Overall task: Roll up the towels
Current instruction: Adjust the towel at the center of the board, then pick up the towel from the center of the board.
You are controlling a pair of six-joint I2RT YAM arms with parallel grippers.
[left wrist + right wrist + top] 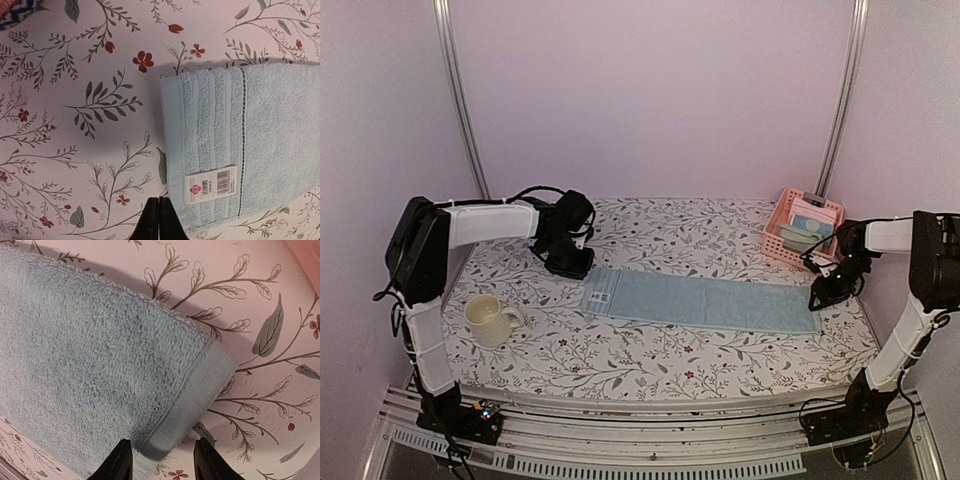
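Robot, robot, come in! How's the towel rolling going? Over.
Left tool shut, empty, near the label on blue towel. Right tool open over its far corner. Towel flat, unrolled. Mug, basket clear of it.

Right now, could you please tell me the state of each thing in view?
Light blue towel: unrolled, lying flat.
Left gripper: shut, beside the towel's labelled end.
Right gripper: open, over the towel's other end.
Cream mug: upright.
Pink basket: upright, holding folded cloths.
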